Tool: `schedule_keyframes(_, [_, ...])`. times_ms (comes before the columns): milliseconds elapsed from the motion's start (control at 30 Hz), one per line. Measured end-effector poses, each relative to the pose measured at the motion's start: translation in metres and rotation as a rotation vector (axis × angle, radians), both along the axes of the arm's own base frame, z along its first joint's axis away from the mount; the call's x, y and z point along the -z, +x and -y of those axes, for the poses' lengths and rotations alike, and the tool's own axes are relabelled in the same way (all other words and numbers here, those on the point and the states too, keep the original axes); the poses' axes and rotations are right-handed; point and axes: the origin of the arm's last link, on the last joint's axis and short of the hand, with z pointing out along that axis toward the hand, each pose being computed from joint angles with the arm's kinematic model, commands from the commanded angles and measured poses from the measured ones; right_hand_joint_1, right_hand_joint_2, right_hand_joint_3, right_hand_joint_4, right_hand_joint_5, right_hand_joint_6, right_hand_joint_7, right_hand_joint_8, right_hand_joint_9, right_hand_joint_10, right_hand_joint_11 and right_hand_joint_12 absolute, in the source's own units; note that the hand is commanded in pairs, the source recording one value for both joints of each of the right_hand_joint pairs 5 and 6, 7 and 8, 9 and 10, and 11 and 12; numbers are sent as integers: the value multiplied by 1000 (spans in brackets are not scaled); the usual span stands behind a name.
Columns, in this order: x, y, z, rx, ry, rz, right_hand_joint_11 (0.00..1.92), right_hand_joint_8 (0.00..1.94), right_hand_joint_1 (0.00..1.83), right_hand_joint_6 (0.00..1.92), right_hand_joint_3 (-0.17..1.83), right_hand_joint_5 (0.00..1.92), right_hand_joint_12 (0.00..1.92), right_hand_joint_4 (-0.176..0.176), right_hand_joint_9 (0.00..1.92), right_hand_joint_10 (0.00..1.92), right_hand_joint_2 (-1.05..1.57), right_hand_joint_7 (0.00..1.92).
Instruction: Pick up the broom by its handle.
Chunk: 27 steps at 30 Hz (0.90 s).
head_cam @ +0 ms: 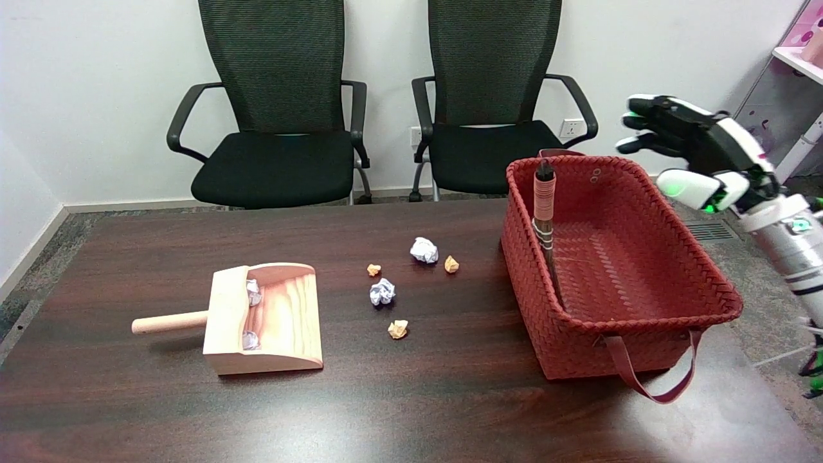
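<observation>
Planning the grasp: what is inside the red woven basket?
Inside the red woven basket stands only the broom, its wrapped handle leaning on the left wall, tip above the rim. Its bristle end is hidden behind the near wall.

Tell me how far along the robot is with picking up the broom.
Nothing looks done yet. The broom stands untouched against the red basket's left wall. The right robot hand hovers open beyond the basket's far right corner. Reaching and gripping the handle are left.

A glossy dark wood table point(450, 399) carries a woven red basket point(643, 302) and a smooth pale wooden dustpan point(283, 321).
</observation>
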Motion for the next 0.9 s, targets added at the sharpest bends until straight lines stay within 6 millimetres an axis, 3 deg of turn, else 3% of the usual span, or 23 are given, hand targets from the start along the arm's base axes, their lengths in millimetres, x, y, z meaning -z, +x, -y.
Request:
schedule_keyframes(333, [37, -1, 26, 55, 76, 17, 640, 333, 876, 333, 893, 333, 640, -168, 381, 381, 7, 333])
schedule_keyframes(633, [57, 0, 42, 102, 96, 23, 436, 279, 787, 279, 851, 279, 436, 16, 278, 278, -260, 279])
schedule_keyframes(900, [66, -9, 48, 126, 78, 90, 347, 182, 789, 182, 823, 182, 347, 101, 223, 223, -398, 182])
